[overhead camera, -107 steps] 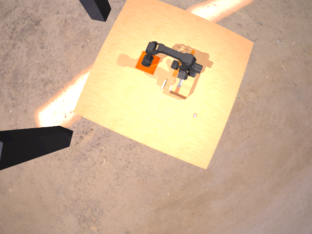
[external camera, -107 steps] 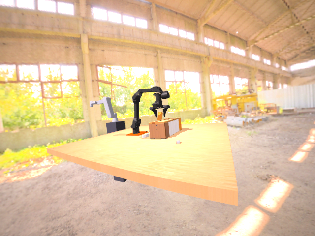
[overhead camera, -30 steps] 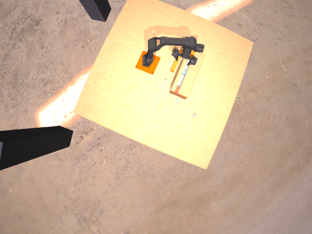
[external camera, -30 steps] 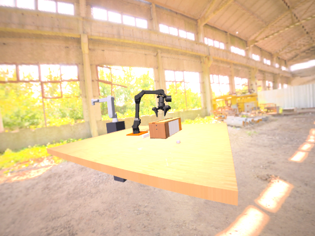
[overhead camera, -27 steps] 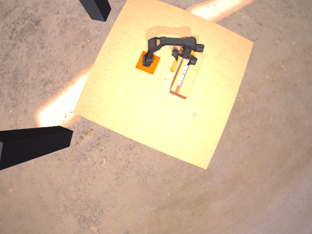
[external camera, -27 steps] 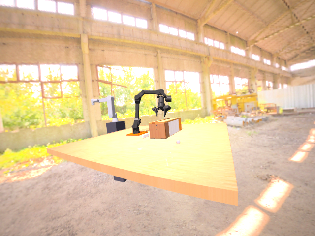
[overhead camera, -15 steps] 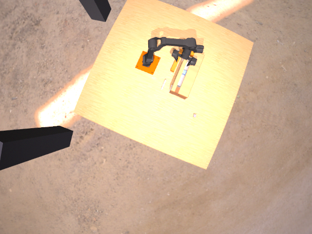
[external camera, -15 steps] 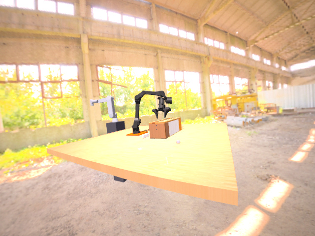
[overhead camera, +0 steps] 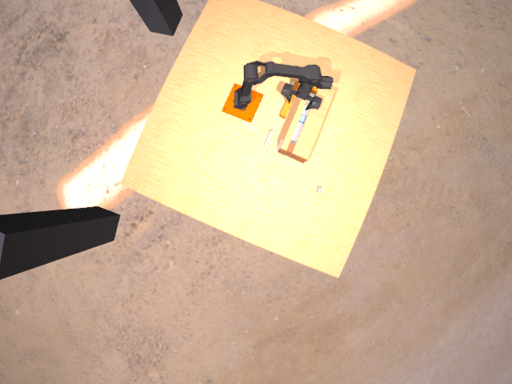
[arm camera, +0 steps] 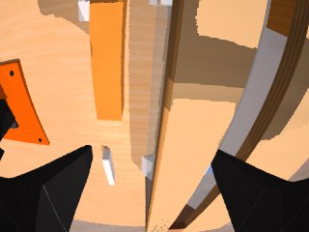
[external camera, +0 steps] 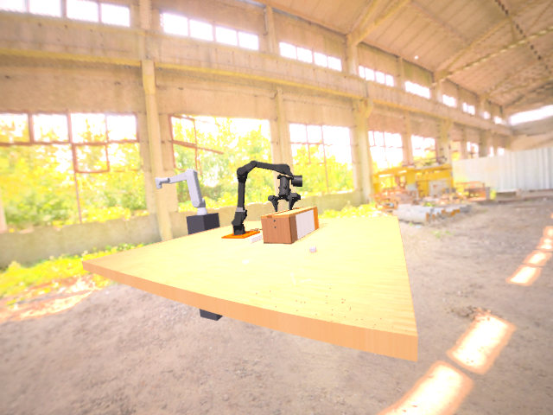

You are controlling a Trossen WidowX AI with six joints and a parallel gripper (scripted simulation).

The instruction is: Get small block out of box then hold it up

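from where i stood, the long wooden box [overhead camera: 322, 124] [external camera: 277, 230] [arm camera: 198, 140] lay aslant, right of centre in the top frame, with a pale panel [external camera: 305, 223] along one long side in the exterior frame. inside it ran a pale grey shelf [overhead camera: 295, 134] [arm camera: 238, 130], and the small blue block [overhead camera: 302, 118] [arm camera: 209, 170] was in there on it, partway along; the wrist frame showed only a sliver of blue beside the right-hand finger. the gripper [overhead camera: 298, 104] [external camera: 283, 209] [arm camera: 154, 155] hung with its fingers spread wide and nothing between them, near the box's upper end in the top frame. whether a fingertip touched the box, i couldn't tell.

an orange bar [overhead camera: 285, 109] [arm camera: 108, 63] lay beside the box, toward the upper left of the wrist frame, and a white stick [overhead camera: 269, 138] [external camera: 256, 239] [arm camera: 109, 166] rested on the table [overhead camera: 231, 178] [external camera: 276, 268] [arm camera: 72, 116] at lower centre-left there. a tiny pinkish cube [overhead camera: 319, 189] [external camera: 312, 249] sat apart, below the box in the top frame.
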